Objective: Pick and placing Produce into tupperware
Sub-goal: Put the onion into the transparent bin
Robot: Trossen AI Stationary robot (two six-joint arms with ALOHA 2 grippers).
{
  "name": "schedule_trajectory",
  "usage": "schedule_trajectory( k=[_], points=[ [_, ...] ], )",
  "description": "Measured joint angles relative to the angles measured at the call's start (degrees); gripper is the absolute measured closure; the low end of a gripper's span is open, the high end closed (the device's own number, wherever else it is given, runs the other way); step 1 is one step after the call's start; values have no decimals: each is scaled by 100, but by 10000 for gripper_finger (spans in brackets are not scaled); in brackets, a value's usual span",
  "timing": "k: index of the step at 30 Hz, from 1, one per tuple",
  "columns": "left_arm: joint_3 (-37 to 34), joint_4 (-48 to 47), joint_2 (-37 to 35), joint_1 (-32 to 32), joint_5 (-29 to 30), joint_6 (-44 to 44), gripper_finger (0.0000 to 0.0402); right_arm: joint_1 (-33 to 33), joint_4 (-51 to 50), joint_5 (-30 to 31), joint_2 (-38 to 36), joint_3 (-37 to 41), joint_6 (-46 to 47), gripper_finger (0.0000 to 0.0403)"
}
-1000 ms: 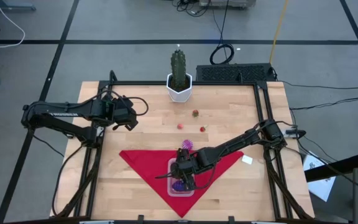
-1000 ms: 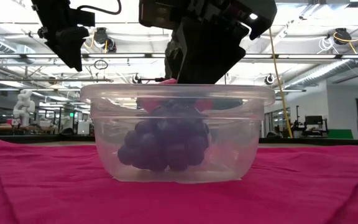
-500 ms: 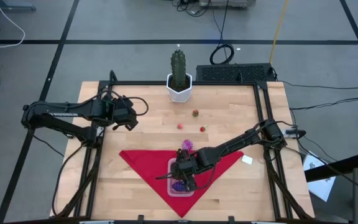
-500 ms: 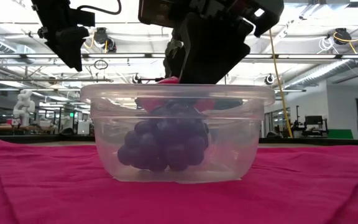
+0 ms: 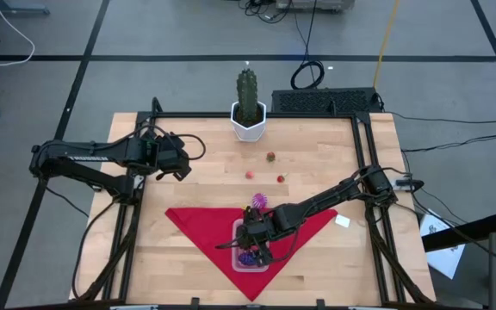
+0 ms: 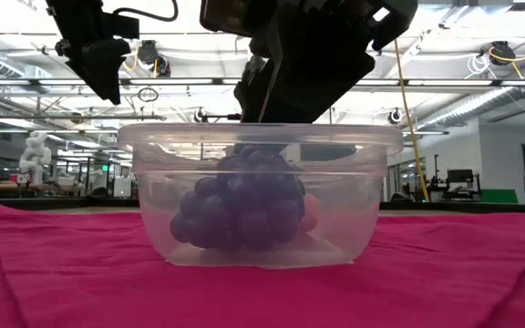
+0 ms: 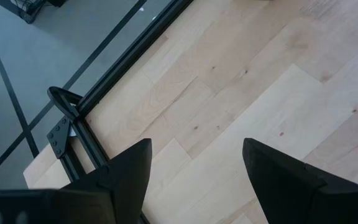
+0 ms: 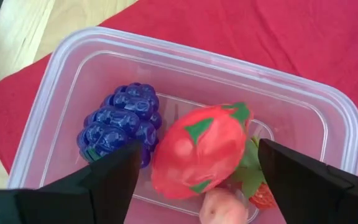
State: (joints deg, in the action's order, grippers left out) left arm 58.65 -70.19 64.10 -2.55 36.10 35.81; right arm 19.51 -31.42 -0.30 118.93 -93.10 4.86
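The right gripper (image 8: 194,171) hung directly over the small clear rectangular plastic tupperware (image 8: 73,74), its two dark fingers (image 8: 110,174) spread apart with nothing between them. And there it was below: a pink-red dragon fruit with green scales (image 8: 201,152) lay loose inside the tupperware, resting beside a dark purple bunch of grapes (image 8: 120,121), touching it. A pale pink peach-like piece (image 8: 222,205) and a red strawberry with green leaves (image 8: 260,190) sat tucked by the dragon fruit at the same end. From table height, the grapes (image 6: 240,205) filled the middle of the tupperware (image 6: 144,173) and the gripper's dark body loomed just above the rim.

The tupperware (image 5: 252,258) sat on a red triangular cloth (image 5: 201,226) near the front of the wooden worktop (image 5: 196,146). Just off the cloth's far edge lay a purple-white striped piece (image 5: 259,200). Three small pieces lay out on the bare wood, well apart from the tupperware: a brownish one (image 5: 270,157), a red one (image 5: 251,174) and another red one (image 5: 281,179). A tall green cactus in a white pot (image 5: 247,108) stood at the far edge.

Over on the left side, the left gripper (image 7: 194,162) hovered above bare worktop, fingers (image 7: 129,171) apart, holding nothing
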Motion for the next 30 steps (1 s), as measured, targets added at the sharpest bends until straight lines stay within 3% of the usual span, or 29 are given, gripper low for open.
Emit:
schedule_trajectory(
  k=[15, 21, 30],
  points=[
    [0, 0, 2, 1, -3, 0, 144, -67, -457, 151, -797, -7, -428, 85],
    [0, -1, 1, 0, -7, 0, 144, -459, -1012, 937, -888, -6, -928, 85],
    [0, -1, 2, 2, -9, 0, 144, -1178, -1217, 938, -890, 422, -1170, 85]
  ],
)
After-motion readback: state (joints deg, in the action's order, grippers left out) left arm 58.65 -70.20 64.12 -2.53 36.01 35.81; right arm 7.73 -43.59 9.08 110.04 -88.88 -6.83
